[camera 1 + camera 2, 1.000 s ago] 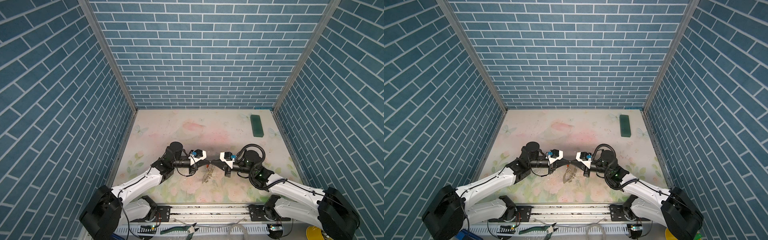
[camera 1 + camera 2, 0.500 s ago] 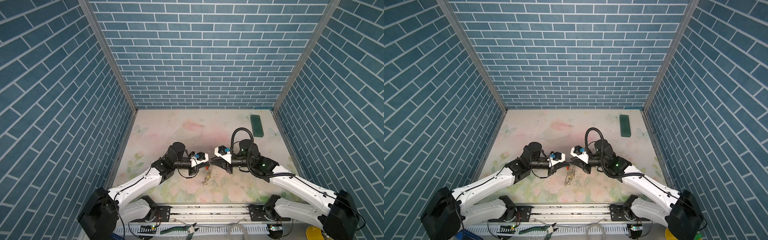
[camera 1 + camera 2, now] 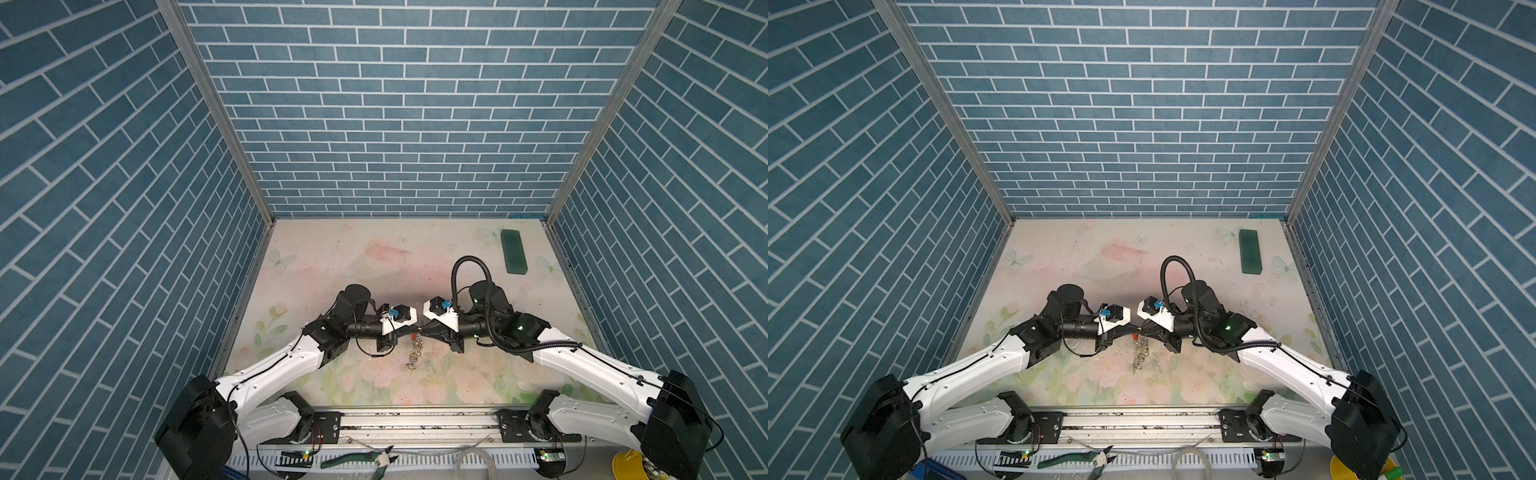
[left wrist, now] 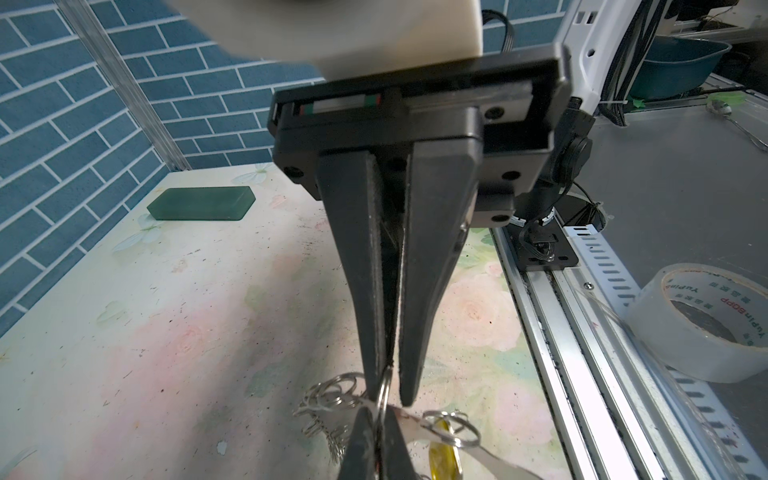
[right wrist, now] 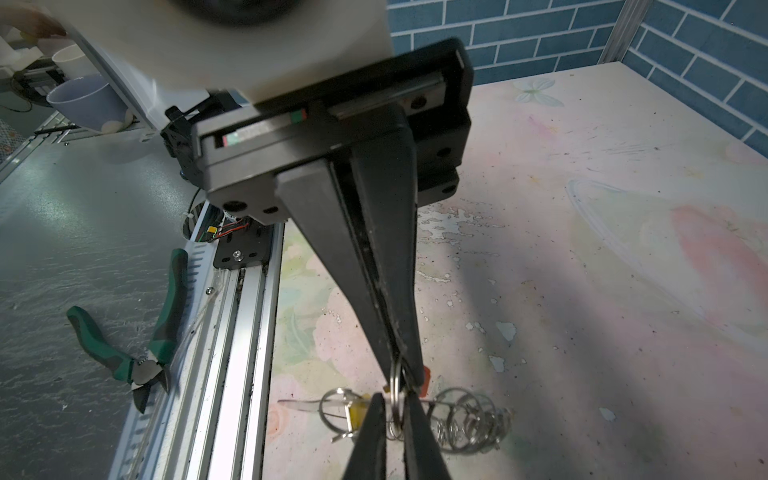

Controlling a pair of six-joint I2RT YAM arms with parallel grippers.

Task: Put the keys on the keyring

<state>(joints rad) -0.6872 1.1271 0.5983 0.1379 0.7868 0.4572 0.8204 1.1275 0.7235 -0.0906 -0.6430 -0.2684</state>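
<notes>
The left pincer [image 4: 386, 382] is pinching the keyring [image 5: 397, 392] edge-on above the bench [image 3: 374, 257], with silver clips [image 5: 469, 419] dangling beneath. The yellow key [image 4: 444, 457] and the red key [image 5: 424, 388] are hanging just beside it. The right pincer [image 5: 401, 372] is closing on the keyring too, tip to tip.

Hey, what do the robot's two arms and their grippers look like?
The left arm and right arm have white shells with black joints and bulky black bases. A black ribbed cable loops up from the right wrist. The left gripper and right gripper are black, each with two long tapered fingers, and each carries a white camera mount with a small blue fitting.
</notes>
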